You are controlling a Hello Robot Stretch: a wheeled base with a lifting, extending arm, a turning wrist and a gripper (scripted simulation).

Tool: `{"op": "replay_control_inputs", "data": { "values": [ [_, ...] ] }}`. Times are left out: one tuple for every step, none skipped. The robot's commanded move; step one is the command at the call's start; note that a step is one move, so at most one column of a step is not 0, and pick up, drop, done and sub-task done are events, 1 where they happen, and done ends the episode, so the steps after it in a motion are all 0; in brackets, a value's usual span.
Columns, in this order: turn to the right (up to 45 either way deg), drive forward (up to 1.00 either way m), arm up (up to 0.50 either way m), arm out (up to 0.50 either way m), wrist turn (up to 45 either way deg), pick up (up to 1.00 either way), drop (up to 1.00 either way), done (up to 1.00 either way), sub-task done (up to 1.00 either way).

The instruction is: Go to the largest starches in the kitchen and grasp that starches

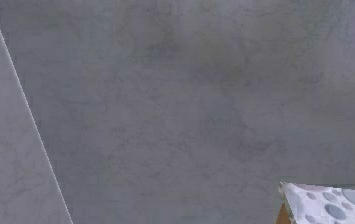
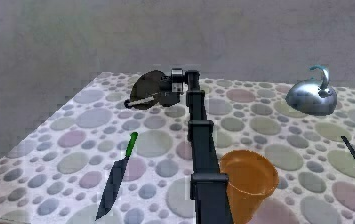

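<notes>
**Approach judged done, grasp unconfirmed**

In the arm side view the arm [image 2: 200, 140] is stretched up the frame's middle. The gripper [image 2: 153, 93] is seen at upper centre, at a dark rounded lump [image 2: 137, 99], probably the starch sought, which lies on the spotted table [image 2: 75, 130]. Whether anything is held cannot be told; a sure grasp and lift are judged left. A green-handled knife [image 2: 118, 172] lies lower left, an orange cup [image 2: 250, 180] beside the arm, a kettle [image 2: 313, 92] upper right; none is judged to block the gripper.
</notes>
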Motion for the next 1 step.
{"op": "replay_control_inputs", "data": {
  "values": [
    [0.0, 0.00, 0.10, 0.00, 0.0, 0.00, 0.00, 0.00, 0.00]
  ]
}}
